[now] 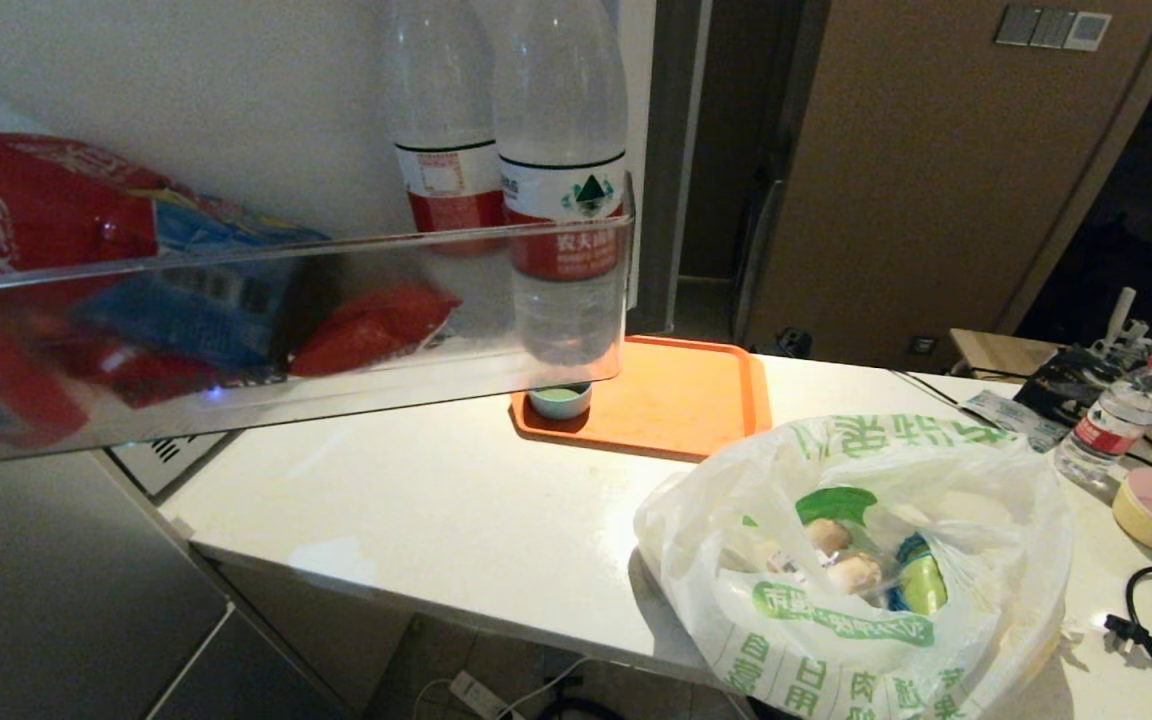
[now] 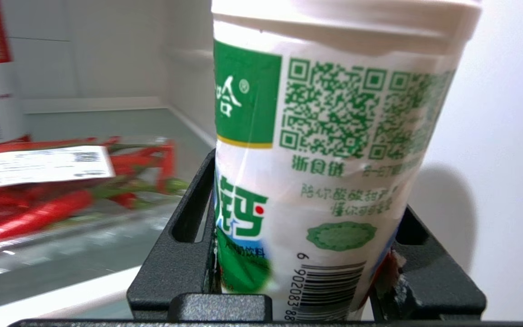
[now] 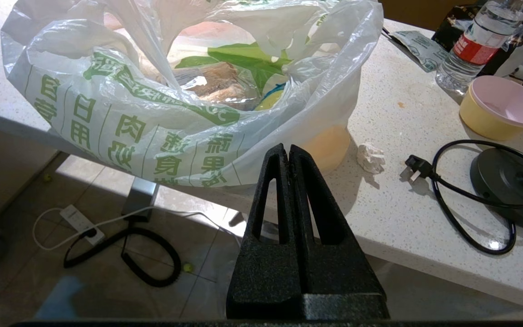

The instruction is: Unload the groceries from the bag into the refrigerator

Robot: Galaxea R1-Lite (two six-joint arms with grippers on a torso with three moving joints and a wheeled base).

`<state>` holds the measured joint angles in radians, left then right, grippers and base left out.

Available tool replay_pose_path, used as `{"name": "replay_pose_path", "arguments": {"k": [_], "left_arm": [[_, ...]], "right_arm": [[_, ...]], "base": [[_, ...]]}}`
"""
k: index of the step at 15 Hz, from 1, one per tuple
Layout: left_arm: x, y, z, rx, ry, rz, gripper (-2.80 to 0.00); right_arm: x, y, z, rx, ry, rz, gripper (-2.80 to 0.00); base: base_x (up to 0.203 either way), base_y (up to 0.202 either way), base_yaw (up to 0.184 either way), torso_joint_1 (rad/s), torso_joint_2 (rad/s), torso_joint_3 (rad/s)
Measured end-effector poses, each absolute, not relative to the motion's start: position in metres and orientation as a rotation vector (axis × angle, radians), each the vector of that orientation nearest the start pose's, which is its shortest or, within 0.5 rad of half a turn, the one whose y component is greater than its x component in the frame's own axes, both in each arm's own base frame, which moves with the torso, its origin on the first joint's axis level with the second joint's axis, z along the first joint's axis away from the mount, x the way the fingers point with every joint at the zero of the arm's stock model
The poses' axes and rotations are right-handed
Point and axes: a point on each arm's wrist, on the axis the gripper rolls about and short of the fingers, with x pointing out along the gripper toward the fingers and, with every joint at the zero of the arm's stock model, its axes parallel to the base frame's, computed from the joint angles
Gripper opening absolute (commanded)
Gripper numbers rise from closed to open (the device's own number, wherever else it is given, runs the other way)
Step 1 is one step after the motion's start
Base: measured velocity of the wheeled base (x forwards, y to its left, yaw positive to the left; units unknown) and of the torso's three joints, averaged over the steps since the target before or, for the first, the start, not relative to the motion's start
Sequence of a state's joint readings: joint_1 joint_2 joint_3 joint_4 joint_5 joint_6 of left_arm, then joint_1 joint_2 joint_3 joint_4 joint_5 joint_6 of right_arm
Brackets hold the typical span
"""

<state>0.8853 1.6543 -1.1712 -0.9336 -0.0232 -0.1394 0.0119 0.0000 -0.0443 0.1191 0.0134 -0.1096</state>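
Inside the refrigerator point(image 2: 107, 59), left claw point(image 2: 304, 272) clamped around white bottle point(image 2: 325, 159), beside red chillies point(image 2: 39, 209).

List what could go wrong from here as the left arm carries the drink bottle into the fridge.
1. The left gripper holds the white bottle with green label only near its base, and it leans, so it could tip when released.
2. The pack of red chillies lies close beside it on the fridge shelf and could get nudged.

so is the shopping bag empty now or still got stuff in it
Still holds food: through the bag's open mouth show pale beige lumps and a yellow-green pack.
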Motion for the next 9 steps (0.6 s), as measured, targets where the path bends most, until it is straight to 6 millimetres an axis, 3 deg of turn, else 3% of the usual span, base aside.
{"name": "replay_pose_path", "arguments": {"k": [9], "left_arm": [[0.212, 0.266, 0.318, 0.081, -0.43, 0.836, -2.8]], "right_arm": [[-0.027, 0.0, 0.075, -0.109, 0.074, 0.026, -2.8]], "base": [[0.0, 0.0, 0.0, 0.0, 0.0, 0.0]]}}
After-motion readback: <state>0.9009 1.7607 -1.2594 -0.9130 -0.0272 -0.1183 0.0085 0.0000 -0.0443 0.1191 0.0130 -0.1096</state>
